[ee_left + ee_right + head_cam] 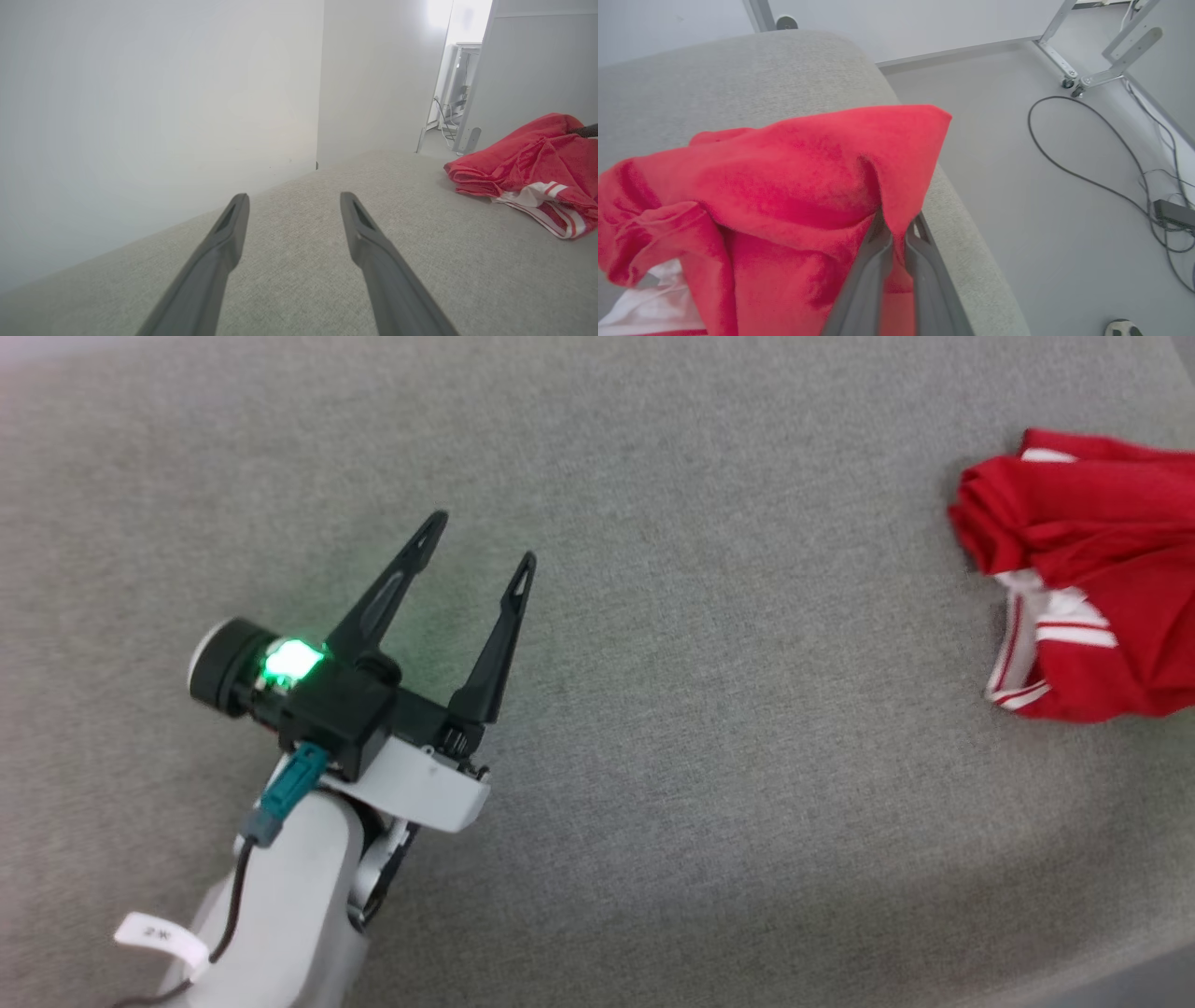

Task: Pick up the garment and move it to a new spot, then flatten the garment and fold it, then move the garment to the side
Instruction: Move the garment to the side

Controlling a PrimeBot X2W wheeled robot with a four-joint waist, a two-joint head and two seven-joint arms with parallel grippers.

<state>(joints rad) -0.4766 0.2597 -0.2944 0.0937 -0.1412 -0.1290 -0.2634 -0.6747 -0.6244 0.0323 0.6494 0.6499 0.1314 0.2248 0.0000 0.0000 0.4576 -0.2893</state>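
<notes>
Evidently early stage. Left jaws spread wide and empty over the bare grey worktop (653,756), well apart from the garment (1092,579). Farther right, the garment sits crumpled by the worktop's edge, with the right jaws pinched shut on a red fold. Grasp looks made; moving, flattening, folding and setting aside are all left.

One red garment (1092,588) shows at three o'clock in the head view. There are two grippers: the left gripper (483,539) at eight o'clock there, and the right gripper (899,219) at six o'clock in its own wrist view. Each has two dark fingers (224,242). The left arm carries one green light (291,661) and one white label (159,933). One black power brick (1174,212) lies on the floor (1008,196) at three o'clock.
</notes>
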